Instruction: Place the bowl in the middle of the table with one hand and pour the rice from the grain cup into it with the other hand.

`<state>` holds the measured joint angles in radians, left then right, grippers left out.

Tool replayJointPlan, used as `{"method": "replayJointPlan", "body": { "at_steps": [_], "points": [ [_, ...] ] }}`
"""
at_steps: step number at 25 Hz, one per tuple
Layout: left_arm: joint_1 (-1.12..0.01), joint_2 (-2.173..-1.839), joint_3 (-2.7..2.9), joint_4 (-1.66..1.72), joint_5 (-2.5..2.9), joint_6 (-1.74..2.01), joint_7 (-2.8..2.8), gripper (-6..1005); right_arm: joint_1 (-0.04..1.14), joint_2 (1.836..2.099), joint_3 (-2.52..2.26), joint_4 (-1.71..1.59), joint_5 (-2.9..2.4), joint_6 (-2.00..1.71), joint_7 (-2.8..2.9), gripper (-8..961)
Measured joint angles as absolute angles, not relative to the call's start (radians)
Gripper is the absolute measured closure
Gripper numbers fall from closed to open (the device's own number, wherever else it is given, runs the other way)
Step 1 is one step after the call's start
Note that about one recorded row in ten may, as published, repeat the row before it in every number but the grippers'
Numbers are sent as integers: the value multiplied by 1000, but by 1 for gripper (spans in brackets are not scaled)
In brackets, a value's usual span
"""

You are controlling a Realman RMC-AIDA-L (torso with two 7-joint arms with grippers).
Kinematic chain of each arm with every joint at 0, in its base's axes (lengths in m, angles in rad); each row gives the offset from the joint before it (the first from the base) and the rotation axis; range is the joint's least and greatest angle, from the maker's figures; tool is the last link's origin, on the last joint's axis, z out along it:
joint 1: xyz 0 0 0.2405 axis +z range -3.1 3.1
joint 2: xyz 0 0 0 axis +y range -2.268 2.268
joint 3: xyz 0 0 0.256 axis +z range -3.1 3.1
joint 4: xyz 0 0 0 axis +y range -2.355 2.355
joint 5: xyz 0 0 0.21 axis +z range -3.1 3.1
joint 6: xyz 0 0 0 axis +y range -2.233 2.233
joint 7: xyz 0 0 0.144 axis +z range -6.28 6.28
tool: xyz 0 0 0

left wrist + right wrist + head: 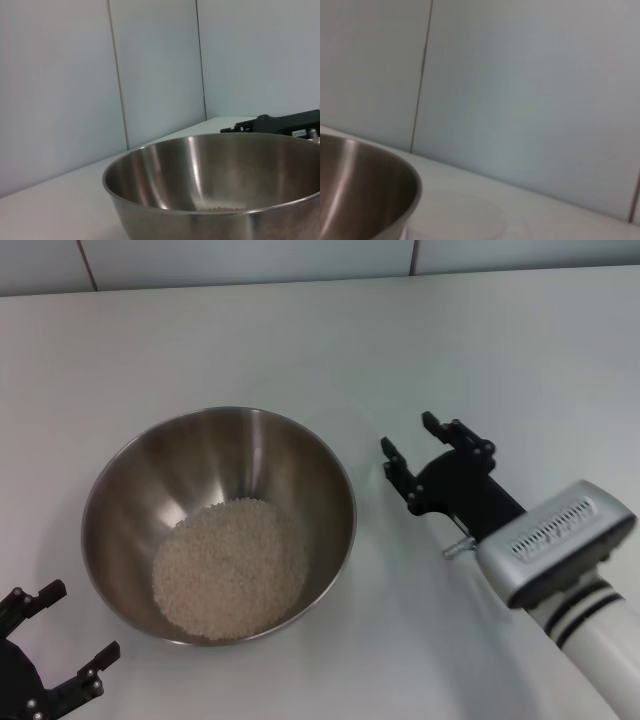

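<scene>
Your bowl [219, 524] sits upright on the white table [300, 350], left of centre in the head view. It is stainless steel, round and wide, with a shiny brushed interior. The rice [229, 568] lies inside it as a pale granular heap, banked toward the 6 o'clock side of the floor; the far inner wall, toward 12 o'clock, is bare metal.

In the left wrist view the bowl [215, 185] fills the lower part of the picture, with a thin line of rice [220, 209] showing above the near rim. In the right wrist view you see only part of the bowl [362, 192] at one edge.

Your right gripper [437, 452] is moving at 2 to 3 o'clock from the bowl, just beside its rim but apart from it, fingers spread and holding nothing. Your left gripper [62, 632] sits at 7 o'clock from the bowl, at the picture's lower corner, fingers likewise spread and empty, clear of the rim.
</scene>
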<state>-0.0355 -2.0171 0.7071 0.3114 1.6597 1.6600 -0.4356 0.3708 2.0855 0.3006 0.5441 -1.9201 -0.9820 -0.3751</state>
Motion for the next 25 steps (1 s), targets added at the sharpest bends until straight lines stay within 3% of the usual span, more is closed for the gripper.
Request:
{"method": "replayJointPlan", "body": {
  "at_steps": [6,10,17,20,23,25],
  "points": [
    [-34,-2017,707,311,1660,1662,-436,140,285,2080,250,542,-1925,-1144,-367,425],
    [-34,-2017,707,311,1660,1665,-436,140,234,2074,178,475,-1975,-1275,-284,405],
    [-29,-2010,707,311,1660,1689,-436,140,228,2015,21,272,-2225,-1416,117,376],
    [-29,-2010,707,311,1660,1696,-436,140,248,2034,-16,143,-2310,-1470,267,191],
    [-29,-2009,707,311,1666,1698,-444,140,255,2079,-25,7,-2364,-1545,331,177],
    [-30,-2009,707,311,1670,1698,-447,140,255,2081,-25,-2,-2367,-1552,333,167]
  ]
}}
